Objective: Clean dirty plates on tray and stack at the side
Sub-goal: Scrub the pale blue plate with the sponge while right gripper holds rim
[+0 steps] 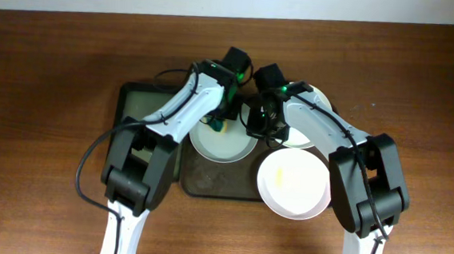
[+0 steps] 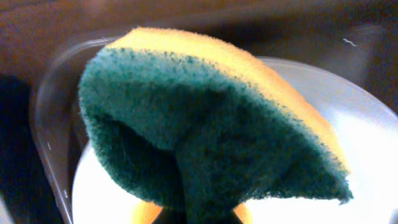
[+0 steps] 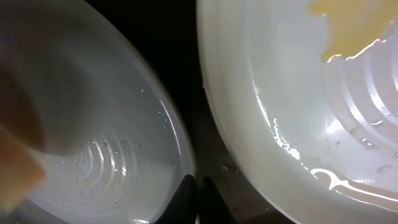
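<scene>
On the dark brown tray [image 1: 207, 182] lies a white plate [image 1: 224, 145]. Above its back edge my left gripper [image 1: 217, 125] is shut on a green and yellow sponge [image 2: 205, 124], which covers the fingers and hangs over the plate [image 2: 348, 112]. My right gripper [image 1: 255, 129] [image 3: 198, 196] is shut on that plate's [image 3: 112, 124] right rim. Close beside it, a second plate [image 3: 298, 93] carries a yellow smear [image 3: 348, 31]. Another plate [image 1: 293, 184] with a faint yellow mark sits at the tray's front right corner. A third [image 1: 319, 96] is partly hidden behind the right arm.
A narrower dark green tray [image 1: 144, 109] adjoins the brown tray on the left. Both arms arch inward over the tray from the front edge of the wooden table [image 1: 40, 170]. Bare wood lies on the far left and far right.
</scene>
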{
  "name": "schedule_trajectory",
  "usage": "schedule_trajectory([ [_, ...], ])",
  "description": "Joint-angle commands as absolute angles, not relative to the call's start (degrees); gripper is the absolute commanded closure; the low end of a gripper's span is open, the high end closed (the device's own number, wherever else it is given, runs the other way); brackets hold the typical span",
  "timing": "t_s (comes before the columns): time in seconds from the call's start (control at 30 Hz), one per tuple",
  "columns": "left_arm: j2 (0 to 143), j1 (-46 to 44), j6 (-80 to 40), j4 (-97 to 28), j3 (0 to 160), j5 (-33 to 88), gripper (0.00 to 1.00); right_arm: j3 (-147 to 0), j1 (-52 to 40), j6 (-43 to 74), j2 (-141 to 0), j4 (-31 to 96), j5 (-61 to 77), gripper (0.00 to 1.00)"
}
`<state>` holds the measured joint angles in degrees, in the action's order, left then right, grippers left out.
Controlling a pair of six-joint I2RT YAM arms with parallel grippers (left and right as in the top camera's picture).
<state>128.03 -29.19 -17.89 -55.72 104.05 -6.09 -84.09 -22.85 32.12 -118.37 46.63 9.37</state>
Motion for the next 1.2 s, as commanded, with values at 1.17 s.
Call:
schedule_trajectory([
  [1.17, 121.2, -22.9, -17.1, -44.8, 87.8, 0.7, 1.00, -83.8, -22.9, 31.8, -118.6, 46.3, 10.1, 0.96],
])
